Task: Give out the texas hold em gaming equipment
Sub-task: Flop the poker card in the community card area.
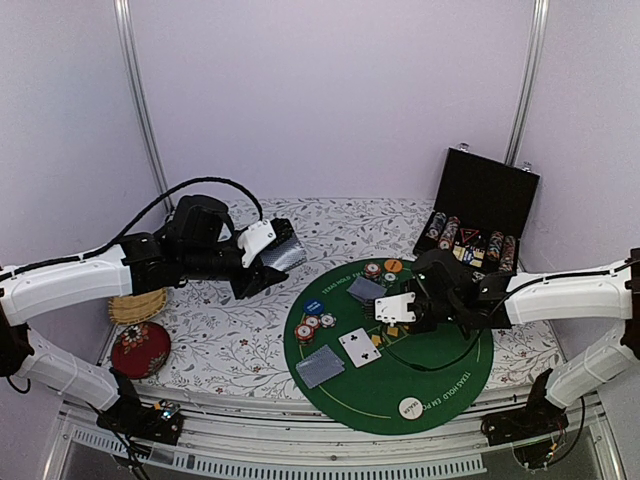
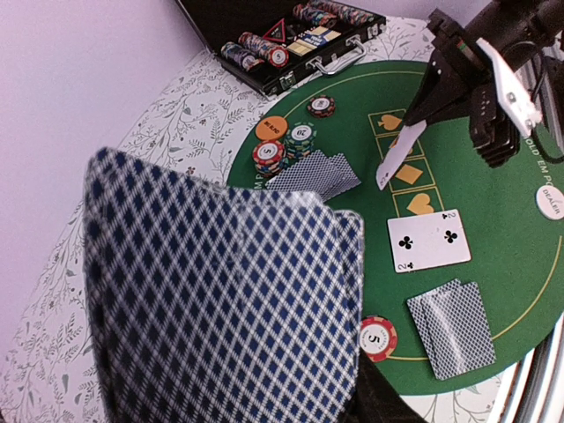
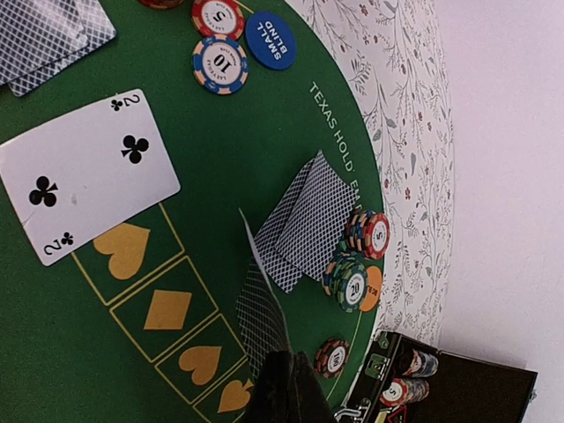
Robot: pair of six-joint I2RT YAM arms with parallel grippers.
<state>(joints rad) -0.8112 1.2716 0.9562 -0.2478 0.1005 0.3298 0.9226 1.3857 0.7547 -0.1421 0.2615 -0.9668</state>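
Note:
My left gripper [image 1: 268, 258] is shut on a deck of playing cards [image 1: 288, 254] and holds it in the air left of the round green mat [image 1: 440, 385]. In the left wrist view the deck's checked back [image 2: 220, 300] hides the fingers. My right gripper [image 3: 286, 374] is shut on a single card [image 3: 264, 308], tilted on edge over the mat's yellow suit boxes [image 3: 167, 308]. A two of clubs [image 1: 359, 346] lies face up. Face-down pairs lie at the near left [image 1: 320, 366] and far side [image 1: 366, 289]. Chips [image 1: 313, 322] and blue [image 1: 313, 306], orange [image 1: 393, 266] and white [image 1: 409, 407] discs sit on the mat.
An open black case [image 1: 480, 215] with rows of chips stands at the back right, just beyond the mat. A red round cushion [image 1: 140, 350] and a woven basket [image 1: 137, 305] lie at the table's left edge, under the left arm.

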